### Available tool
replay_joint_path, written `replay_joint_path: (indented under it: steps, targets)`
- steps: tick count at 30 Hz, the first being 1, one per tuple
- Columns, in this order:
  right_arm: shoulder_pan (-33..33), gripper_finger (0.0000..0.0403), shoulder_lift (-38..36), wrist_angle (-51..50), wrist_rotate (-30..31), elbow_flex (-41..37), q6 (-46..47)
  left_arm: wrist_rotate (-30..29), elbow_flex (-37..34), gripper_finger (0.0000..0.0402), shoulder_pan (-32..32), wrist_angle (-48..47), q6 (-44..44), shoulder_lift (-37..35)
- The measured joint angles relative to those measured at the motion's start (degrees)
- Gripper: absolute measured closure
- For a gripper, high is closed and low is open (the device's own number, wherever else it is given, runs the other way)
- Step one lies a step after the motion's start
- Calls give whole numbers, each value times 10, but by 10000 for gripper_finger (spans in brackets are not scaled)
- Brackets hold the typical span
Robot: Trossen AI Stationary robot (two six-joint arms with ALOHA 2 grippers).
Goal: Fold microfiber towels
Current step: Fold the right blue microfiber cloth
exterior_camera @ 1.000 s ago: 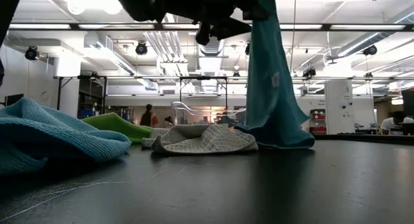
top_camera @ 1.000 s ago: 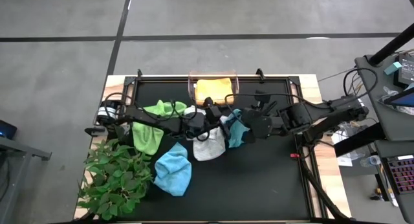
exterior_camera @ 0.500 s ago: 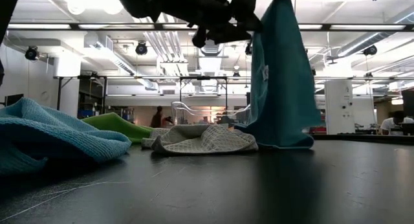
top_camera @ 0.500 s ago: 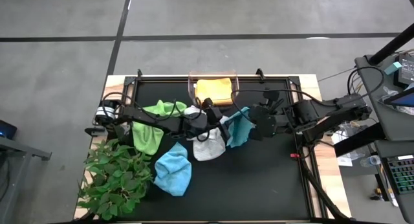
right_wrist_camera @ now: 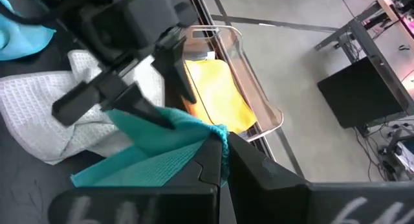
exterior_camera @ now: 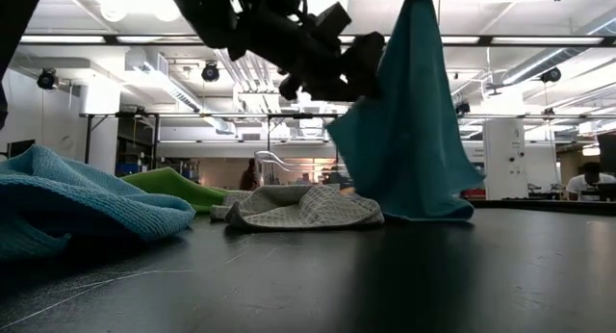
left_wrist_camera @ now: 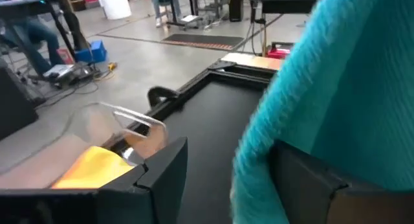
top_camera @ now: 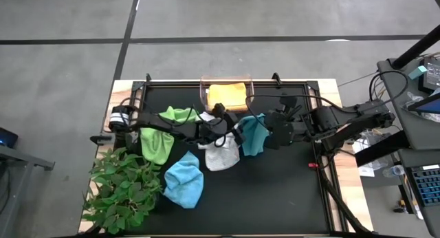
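The teal towel [top_camera: 255, 136] hangs from my right gripper [top_camera: 266, 126] above the table's middle and spreads wide in the low view [exterior_camera: 409, 131]. My left gripper [top_camera: 231, 125] is open at the towel's left side edge, which stands between its fingers [left_wrist_camera: 249, 169]. The grey-white towel [top_camera: 221, 153] lies crumpled below them. The lime green towel [top_camera: 160, 138] and the light blue towel [top_camera: 184, 180] lie to the left. The yellow-orange towel [top_camera: 226, 95] lies in the clear bin. My right gripper pinches the teal towel's top corner [right_wrist_camera: 218, 134] between its two shut fingers, coming slanted down from the table's right. The towel hangs below the fingers, with its lower edge [exterior_camera: 423, 214] on the table. My left gripper's open fingers straddle the towel's side edge, and the cloth lies against one finger [left_wrist_camera: 304, 182].
A leafy plant [top_camera: 122, 190] fills the near left corner. The clear bin [top_camera: 206, 87] stands at the far edge. The black mat [top_camera: 275, 197] is bare at the near right. People move in the room behind the table.
My right gripper has moved a little toward the table's right edge with the teal towel's corner. My left gripper has moved toward the towel's side edge. The towel hung narrow and is now spread wider, with its left side drawn out and off the table.
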Motion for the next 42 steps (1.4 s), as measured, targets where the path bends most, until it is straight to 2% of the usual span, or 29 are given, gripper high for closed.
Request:
replay_joint_path:
  steps: [7,10,13,19,22,26,29,32,35,38,42]
  targets:
    - [0,394,-4,0,0,0,-3,1,0,204,-6,-75,0,14]
    - [0,394,-6,0,0,0,-7,5,0,219,-11,-123,0,14]
    - [0,394,-7,0,0,0,-7,23,0,259,-14,-147,1,7]
    - [0,394,-7,-12,-1,0,-7,57,1,387,-21,-187,15,-6]
    - [0,394,-13,-47,-8,0,1,67,4,393,-29,-208,33,-20]
    - [0,394,-32,-102,-59,0,1,79,3,400,-45,-238,67,-54]
    - [0,394,-46,-130,-120,0,-1,121,6,401,-54,-266,93,-89]
    - [2,394,-63,-133,-152,0,-8,182,12,401,-57,-264,94,-132]
    - [3,394,-85,-133,-155,0,-8,236,14,401,-57,-263,95,-175]
    - [3,394,-109,-133,-140,0,-8,246,14,401,-53,-266,104,-213]
    - [3,394,-138,-132,-84,0,-11,246,14,401,-35,-271,127,-245]
